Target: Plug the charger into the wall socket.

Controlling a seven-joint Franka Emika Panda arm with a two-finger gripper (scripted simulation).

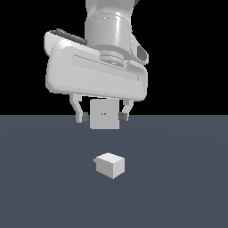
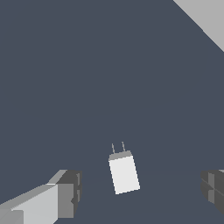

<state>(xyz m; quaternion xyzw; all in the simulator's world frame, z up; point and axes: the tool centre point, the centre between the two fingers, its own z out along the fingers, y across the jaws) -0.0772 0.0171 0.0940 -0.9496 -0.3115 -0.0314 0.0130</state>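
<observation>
The charger (image 1: 110, 164) is a small white block lying on the dark grey floor, apart from everything else. In the wrist view the charger (image 2: 124, 173) shows two thin prongs (image 2: 118, 147) at one end. My gripper (image 1: 102, 116) hangs open well above the charger, holding nothing. Its dark fingertips (image 1: 81, 117) stand wide apart, and in the wrist view the gripper (image 2: 140, 192) has the charger below the gap between its fingers. The wall socket (image 1: 104, 114), a flat upright white plate with two golden dots, appears between the fingers in the exterior view, farther back.
The dark grey floor (image 1: 178, 187) spreads all around the charger. A light grey surface (image 2: 205, 17) cuts across one corner of the wrist view; it may be the socket plate.
</observation>
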